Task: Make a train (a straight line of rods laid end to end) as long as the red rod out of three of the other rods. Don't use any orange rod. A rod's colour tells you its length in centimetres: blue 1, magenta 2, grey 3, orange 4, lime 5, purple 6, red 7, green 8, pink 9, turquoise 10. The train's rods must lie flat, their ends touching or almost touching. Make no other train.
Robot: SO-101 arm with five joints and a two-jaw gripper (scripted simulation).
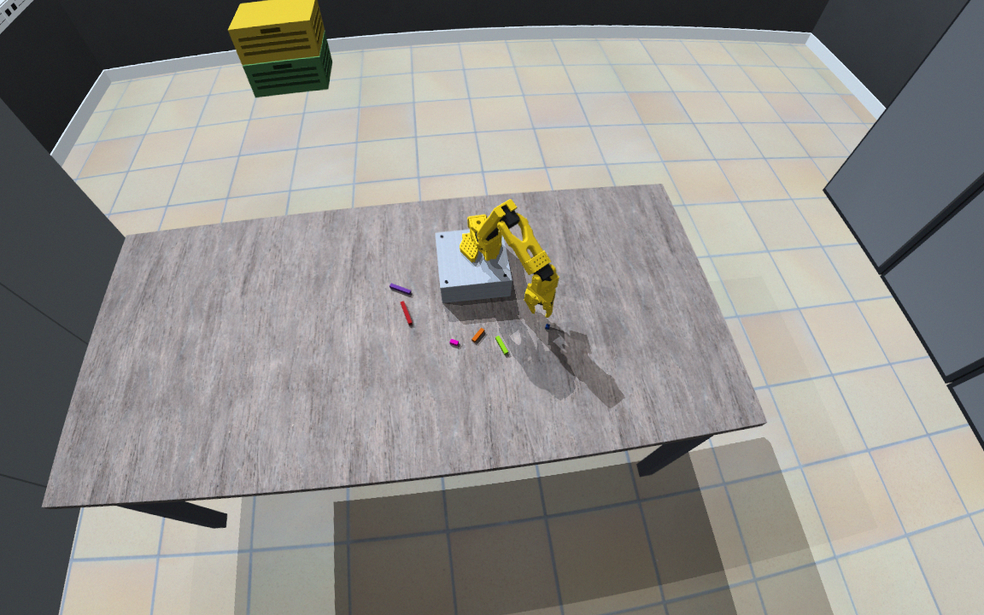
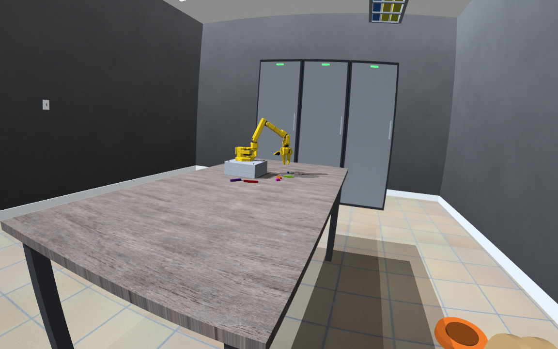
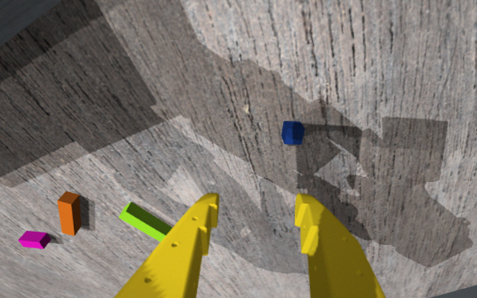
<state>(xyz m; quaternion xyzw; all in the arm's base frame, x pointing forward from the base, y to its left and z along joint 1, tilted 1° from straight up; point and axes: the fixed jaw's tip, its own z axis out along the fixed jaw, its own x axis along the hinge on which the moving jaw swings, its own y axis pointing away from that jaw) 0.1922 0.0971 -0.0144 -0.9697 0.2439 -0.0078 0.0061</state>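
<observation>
My gripper is open and empty above the table, its fingertips apart. A blue rod lies in shadow just ahead of the fingertips, the only blue one showing. The lime rod lies left of it, partly behind a finger in the wrist view. The magenta rod lies further left. The red rod and purple rod lie at the left, apart. No rods touch.
The orange rod lies between the magenta and lime rods. The arm stands on a grey base block on the wooden table. The arm hides some table beside the block in the top view.
</observation>
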